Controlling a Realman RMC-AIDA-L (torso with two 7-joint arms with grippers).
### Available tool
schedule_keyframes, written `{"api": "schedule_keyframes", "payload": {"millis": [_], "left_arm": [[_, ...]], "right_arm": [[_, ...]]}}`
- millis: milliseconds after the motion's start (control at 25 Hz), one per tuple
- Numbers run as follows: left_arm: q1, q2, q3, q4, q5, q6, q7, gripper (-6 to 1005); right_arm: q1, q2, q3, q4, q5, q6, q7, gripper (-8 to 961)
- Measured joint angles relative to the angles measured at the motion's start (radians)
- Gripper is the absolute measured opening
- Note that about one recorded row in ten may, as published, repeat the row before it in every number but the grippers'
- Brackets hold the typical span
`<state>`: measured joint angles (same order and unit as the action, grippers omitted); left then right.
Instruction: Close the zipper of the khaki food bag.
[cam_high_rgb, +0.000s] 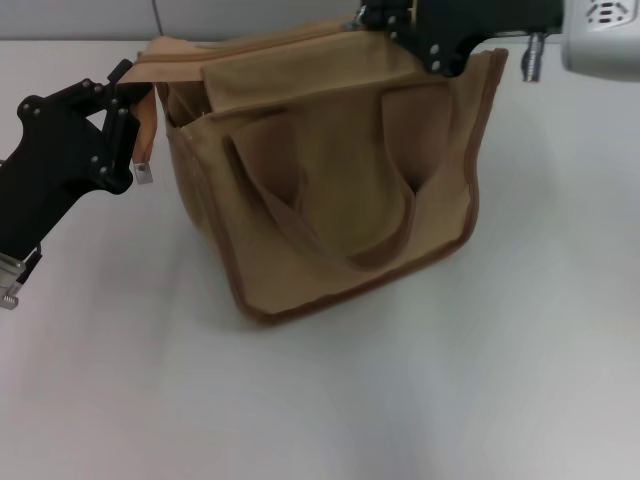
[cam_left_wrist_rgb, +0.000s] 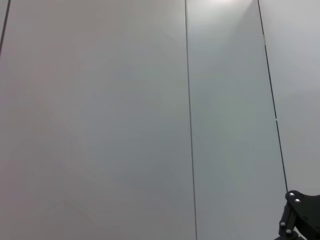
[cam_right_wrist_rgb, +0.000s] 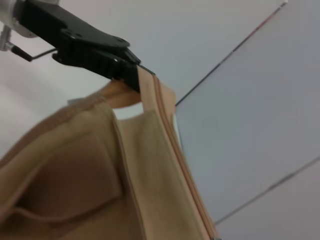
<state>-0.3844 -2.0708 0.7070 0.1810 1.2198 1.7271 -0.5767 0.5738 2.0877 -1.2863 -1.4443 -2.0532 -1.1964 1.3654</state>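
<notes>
Your bag is not zipped yet, as far as I can judge. In the head view the khaki food bag (cam_high_rgb: 330, 190) stands on the white tabletop (cam_high_rgb: 420, 400), and at its left end the top panel gapes, so you can see a dark opening under the flap. The zipper (cam_right_wrist_rgb: 172, 165) runs as a long pale tape along the top edge, and in the right wrist view this stretch of it looks straight and flat. I cannot find the small metal pull with certainty; a little silver piece hangs below the tape end near the left gripper, but it is too small to name. So I cannot tell you how much of the line is already closed.

Your left gripper (cam_high_rgb: 125, 105) is at the bag's left end, and its fingers are closed on the end tab of the zipper tape, holding it out from the bag. Your right gripper (cam_high_rgb: 420, 40) is over the far right corner of the bag's top; whether its fingers hold something I cannot tell.

The bag itself is a boxy tan canvas tote with darker brown trim, one looped handle lying down over the front, and a front pocket.
</notes>
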Motion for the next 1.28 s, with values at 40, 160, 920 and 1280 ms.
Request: {"api": "schedule_keyframes", "payload": {"millis": [40, 160, 920, 1280], "left_arm": [[0.0, 0.0, 0.0, 0.0, 0.0, 0.0, 0.0, 55], [0.001, 0.0, 0.0, 0.0, 0.0, -0.002, 0.0, 56], [0.0, 0.0, 0.0, 0.004, 0.0, -0.021, 0.0, 58], [0.0, 0.001, -0.002, 0.008, 0.0, -0.023, 0.0, 59]], "right_arm": [[-0.007, 0.0, 0.009, -0.001, 0.001, 0.0, 0.0, 4], [-0.025, 0.0, 0.039, -0.001, 0.009, 0.0, -0.001, 4], [-0.07, 0.0, 0.119, 0.038, 0.027, 0.009, -0.015, 3], [-0.095, 0.0, 0.13, 0.037, 0.085, 0.009, -0.014, 4]]}}
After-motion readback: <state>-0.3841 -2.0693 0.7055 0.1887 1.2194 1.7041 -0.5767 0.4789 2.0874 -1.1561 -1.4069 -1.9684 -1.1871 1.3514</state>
